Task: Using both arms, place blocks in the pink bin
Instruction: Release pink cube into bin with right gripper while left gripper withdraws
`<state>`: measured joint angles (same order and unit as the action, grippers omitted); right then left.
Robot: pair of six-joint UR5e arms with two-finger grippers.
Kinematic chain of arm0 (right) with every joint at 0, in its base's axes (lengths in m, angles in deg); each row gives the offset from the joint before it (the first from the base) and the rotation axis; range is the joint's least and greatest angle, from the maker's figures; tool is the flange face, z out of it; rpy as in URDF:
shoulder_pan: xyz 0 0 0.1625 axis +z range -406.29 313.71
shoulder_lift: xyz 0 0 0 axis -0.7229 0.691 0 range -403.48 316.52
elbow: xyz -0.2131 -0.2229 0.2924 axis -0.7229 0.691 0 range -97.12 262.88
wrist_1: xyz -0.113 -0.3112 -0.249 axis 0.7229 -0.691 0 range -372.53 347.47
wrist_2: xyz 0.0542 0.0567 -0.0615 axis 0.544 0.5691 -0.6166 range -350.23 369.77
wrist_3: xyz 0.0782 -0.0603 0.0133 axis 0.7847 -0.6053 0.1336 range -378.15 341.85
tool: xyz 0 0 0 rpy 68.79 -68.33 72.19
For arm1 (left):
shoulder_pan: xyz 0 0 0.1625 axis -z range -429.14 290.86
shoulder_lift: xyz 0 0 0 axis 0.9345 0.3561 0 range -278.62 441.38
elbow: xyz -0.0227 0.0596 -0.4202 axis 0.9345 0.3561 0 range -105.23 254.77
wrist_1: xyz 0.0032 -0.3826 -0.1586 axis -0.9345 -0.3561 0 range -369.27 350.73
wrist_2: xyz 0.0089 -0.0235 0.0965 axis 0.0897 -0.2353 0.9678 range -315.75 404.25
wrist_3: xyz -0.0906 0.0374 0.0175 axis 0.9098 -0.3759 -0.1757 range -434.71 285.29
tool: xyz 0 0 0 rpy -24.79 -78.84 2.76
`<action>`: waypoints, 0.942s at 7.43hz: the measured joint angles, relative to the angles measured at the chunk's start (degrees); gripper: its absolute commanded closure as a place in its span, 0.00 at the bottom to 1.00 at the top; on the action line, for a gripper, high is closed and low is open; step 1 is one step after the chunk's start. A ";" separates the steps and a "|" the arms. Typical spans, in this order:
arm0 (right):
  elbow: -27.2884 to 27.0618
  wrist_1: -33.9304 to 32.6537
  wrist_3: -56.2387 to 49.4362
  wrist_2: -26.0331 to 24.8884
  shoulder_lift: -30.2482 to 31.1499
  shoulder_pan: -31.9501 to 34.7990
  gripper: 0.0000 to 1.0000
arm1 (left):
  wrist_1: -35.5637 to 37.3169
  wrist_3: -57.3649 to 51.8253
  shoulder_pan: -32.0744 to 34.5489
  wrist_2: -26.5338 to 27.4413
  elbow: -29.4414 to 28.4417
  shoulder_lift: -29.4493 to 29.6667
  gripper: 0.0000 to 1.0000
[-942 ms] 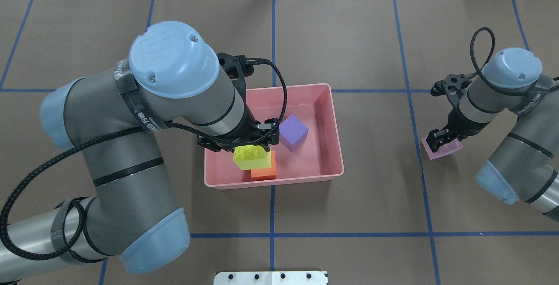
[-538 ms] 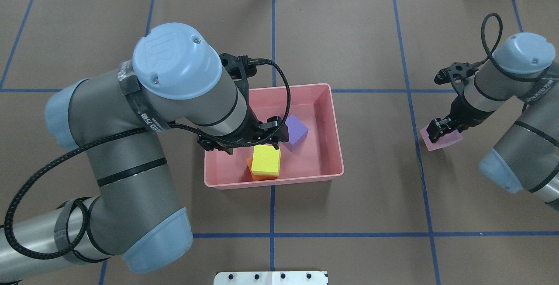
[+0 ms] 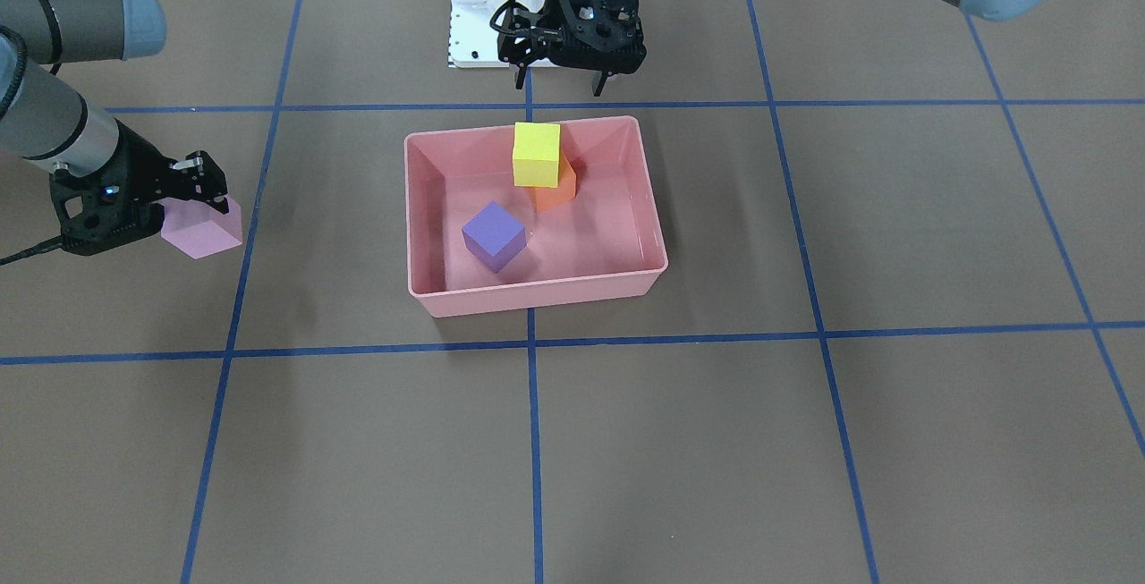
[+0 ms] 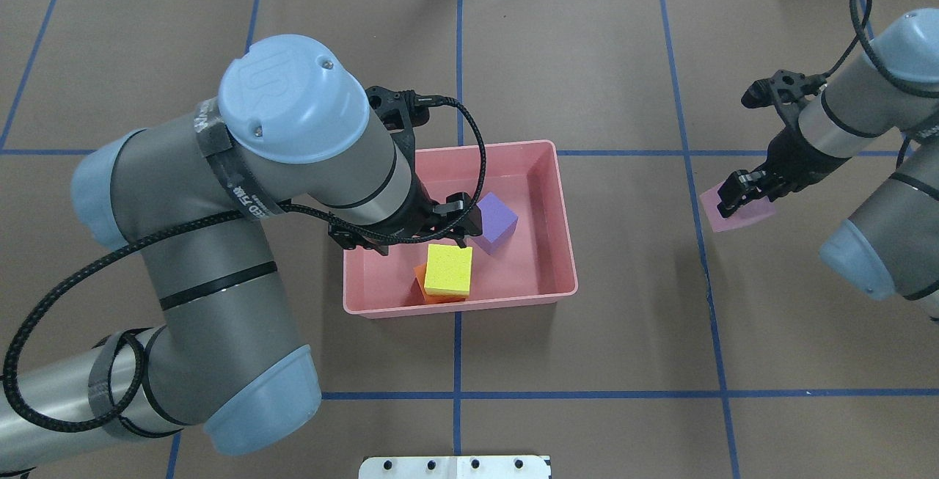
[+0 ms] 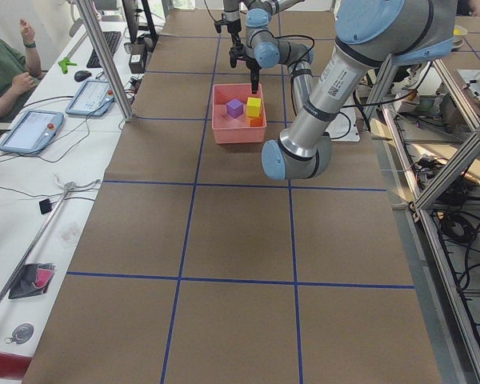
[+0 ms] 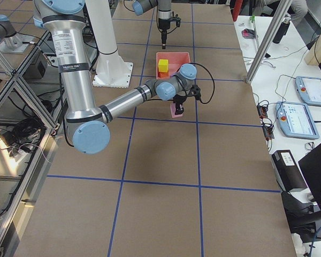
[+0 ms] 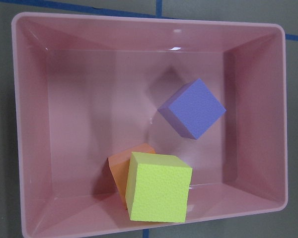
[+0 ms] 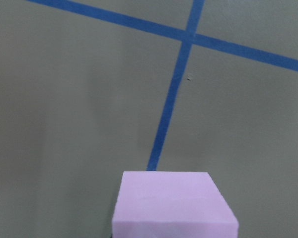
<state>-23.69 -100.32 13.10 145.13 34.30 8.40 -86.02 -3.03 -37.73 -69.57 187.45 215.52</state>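
Left jaws: spread apart and empty, hanging above the pink bin (image 4: 566, 229). Shown plainly only in the front-facing view. From overhead, mostly covered by the wrist of the left arm (image 4: 293, 134). Outside the frame of the left wrist view.

Straight below those jaws, inside the bin: the yellow block (image 4: 448, 271), perched on the orange block (image 3: 556, 190) by the wall nearest the robot. Of the orange one, only a sliver and a corner showing beside the yellow, the rest hidden underneath. Yellow flat or leaning on the wall: hard to say. Just beside this pair, on the side toward the right jaws and down on the bin floor: the purple block (image 4: 497, 222), turned corner-on, touching neither of the other two.

Right jaws: clenched on the light pink block (image 4: 744, 216), well apart from the bin and from the left jaws. Upper part of that block covered by the fingers from overhead. Cut off by the bottom edge in the right wrist view, with no fingertip visible there. Clear of the surface. Right arm (image 4: 843, 119) cut off by the frame edge overhead, and only its wrist end inside the front-facing frame.
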 measured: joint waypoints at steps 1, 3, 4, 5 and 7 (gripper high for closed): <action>-0.96 -4.16 0.35 1.63 -3.72 0.80 1.00 | 1.21 -4.34 2.28 -0.62 0.51 -0.58 0.01; -2.48 -12.69 4.52 2.43 -12.07 0.11 1.00 | 5.68 -18.06 9.29 -4.09 3.17 -5.55 0.01; -2.72 -14.20 9.05 1.76 -15.28 -1.91 1.00 | 6.52 -25.78 13.42 -6.14 4.68 -10.00 0.01; -2.69 -14.65 13.60 0.09 -18.00 -4.68 1.00 | 6.77 -34.42 18.38 -8.46 5.39 -14.49 0.01; -1.28 -14.35 21.50 -5.50 -23.34 -10.99 1.00 | 6.83 -52.63 29.47 -14.15 4.61 -22.36 0.00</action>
<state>-24.97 -114.67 34.60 139.62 10.96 -2.59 -79.19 -55.66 -8.27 -83.71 192.05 193.16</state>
